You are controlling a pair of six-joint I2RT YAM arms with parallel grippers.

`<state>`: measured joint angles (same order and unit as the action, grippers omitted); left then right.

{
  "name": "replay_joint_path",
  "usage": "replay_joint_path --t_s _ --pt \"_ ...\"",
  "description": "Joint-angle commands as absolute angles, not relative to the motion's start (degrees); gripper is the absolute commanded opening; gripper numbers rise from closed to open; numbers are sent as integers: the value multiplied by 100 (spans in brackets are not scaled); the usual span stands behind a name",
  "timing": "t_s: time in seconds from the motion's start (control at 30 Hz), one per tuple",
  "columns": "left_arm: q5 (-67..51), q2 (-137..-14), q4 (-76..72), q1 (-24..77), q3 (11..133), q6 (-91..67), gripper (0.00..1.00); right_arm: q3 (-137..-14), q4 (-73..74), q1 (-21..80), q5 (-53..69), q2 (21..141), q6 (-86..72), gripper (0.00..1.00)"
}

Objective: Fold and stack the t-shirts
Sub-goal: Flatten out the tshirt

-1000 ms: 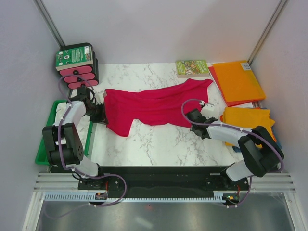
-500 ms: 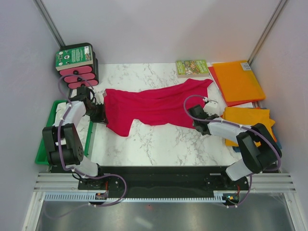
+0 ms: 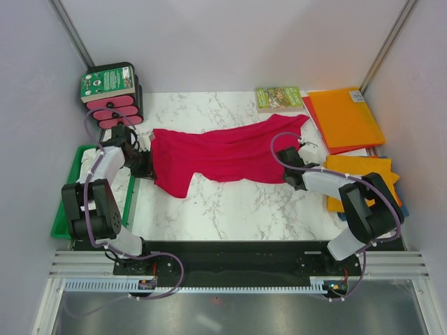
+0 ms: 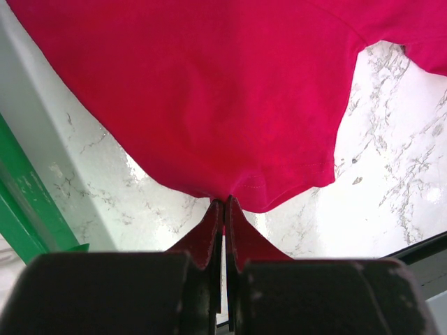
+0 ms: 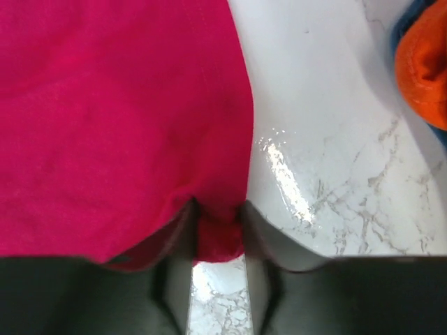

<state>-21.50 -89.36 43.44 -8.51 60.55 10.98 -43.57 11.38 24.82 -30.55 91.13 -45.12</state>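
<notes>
Book (image 3: 278,98) behind t-shirt (image 3: 216,155), tray (image 3: 59,223) left

Near strip of tabletop (image 3: 230,209) between the arms: open. Crimson t-shirt (image 3: 216,153) spans mid-width. Left side blocked by green tray (image 3: 59,225) and black-pink box (image 3: 112,94); far right by book (image 3: 278,98) and orange t-shirts (image 3: 346,115).

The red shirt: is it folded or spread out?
Folded in half lengthwise. The red shirt lies stretched across the table, left gripper and right gripper each pinching an end.
</notes>
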Motion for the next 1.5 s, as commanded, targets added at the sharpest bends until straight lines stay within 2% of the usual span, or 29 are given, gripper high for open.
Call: replay_joint_path --t_s 0.0,0.03,0.07,0.1,0.2,0.33,0.43,0.47,0.7,0.77,0.87,1.0,1.1,1.33,1.47 --pt "-2197 -8780 4333 -826 6064 967 2 -4114 1679 2452 -2083 9361 -4666 24" --pt "-2189 -8772 4333 -835 6064 949 2 -4087 1687 2443 -2100 9299 -4693 10" --pt "-2188 -8754 4333 -826 6056 949 2 -4017 1687 2443 -2109 9264 -4711 1" --pt "-2197 -8710 4333 -826 6047 932 2 -3982 1696 2443 -2118 9220 -4720 0" --pt "-2188 -8596 4333 -835 6021 958 2 -3780 1617 2478 -2197 8782 -4685 0" --pt "-2390 -8061 4342 -835 6073 1028 2 -3761 1547 2636 -2451 7231 -4150 0" --pt "-2557 -7411 4359 -835 6327 1020 2 -4313 1931 2654 -2775 6332 -3535 0" --pt "-2601 -7122 4429 -826 6554 976 2 -4855 2090 2654 -2882 6206 -3185 0" --pt "-2962 -6452 4649 -835 8119 466 2 -7854 2978 2654 -3375 6248 -2128 0" --pt "-2892 -6425 4754 -844 8732 370 2 -8844 3339 2654 -3131 6494 -2066 0" --pt "-2786 -6092 5009 -844 9323 378 2 -9560 3621 2654 -2752 6417 -2004 0" --pt "-2638 -5222 5159 -844 9702 422 2 -10089 4112 2663 -2224 6004 -1750 0" --pt "-2322 -4747 5290 -844 10167 413 2 -10607 4490 2741 -2511 5819 -1451 0" --pt "-2048 -4878 5879 -826 12423 264 2 -11452 4807 2804 -2619 5722 -1292 0" --pt "-2065 -4747 6029 -835 12990 228 2 -11303 5000 2804 -2715 5459 -1248 0"
